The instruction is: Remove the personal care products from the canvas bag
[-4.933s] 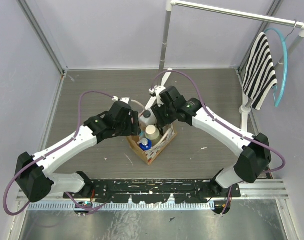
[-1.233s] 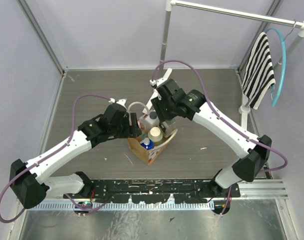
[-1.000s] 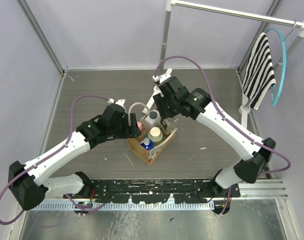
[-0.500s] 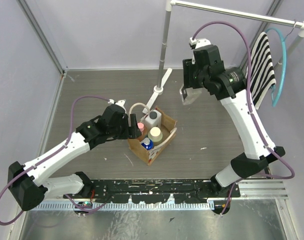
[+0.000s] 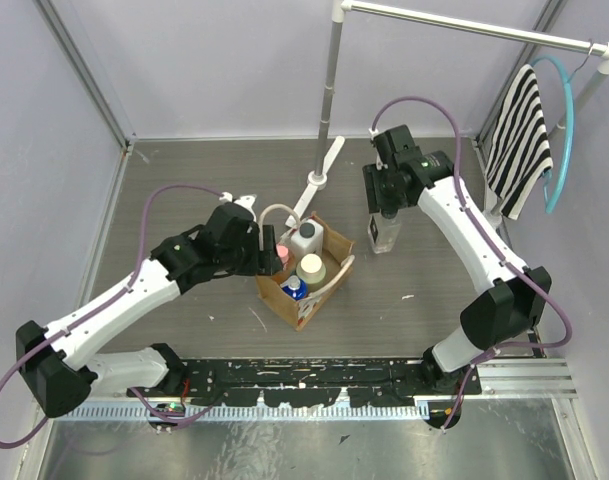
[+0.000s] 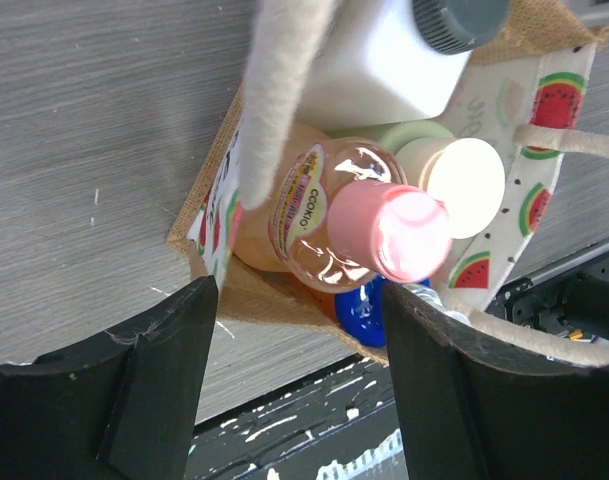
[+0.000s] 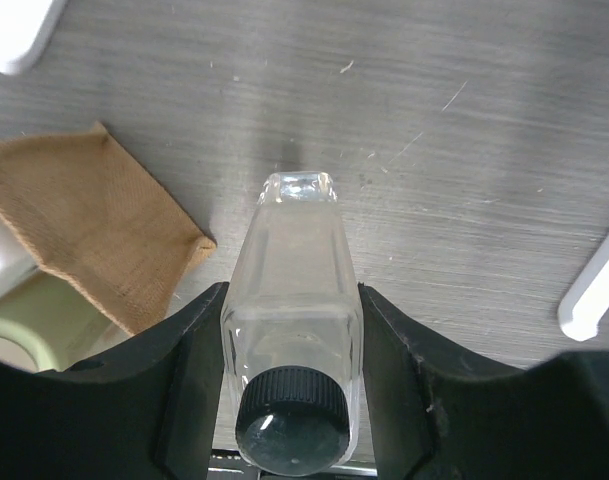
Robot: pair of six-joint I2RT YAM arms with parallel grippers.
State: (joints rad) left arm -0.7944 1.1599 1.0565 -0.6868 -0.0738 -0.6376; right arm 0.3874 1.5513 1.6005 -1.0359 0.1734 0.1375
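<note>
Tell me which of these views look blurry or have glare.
Left wrist: the bag handle near the lens is blurred, and the cream cap is washed out by glare. Right wrist: the clear bottle is sharp, with a faint shadow beyond it. Top external: evenly lit, sharp.

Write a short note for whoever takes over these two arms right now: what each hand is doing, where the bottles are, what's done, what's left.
The right hand is shut on the clear bottle, held upright outside the bag, to its right; not released yet.
The left hand is open, both fingers short of the pink-capped bottle, not gripping it.
In the bag: pink-capped bottle, white bottle, cream bottle, blue bottle.
Done: one bottle out. Left: set it down, then four more.
</note>
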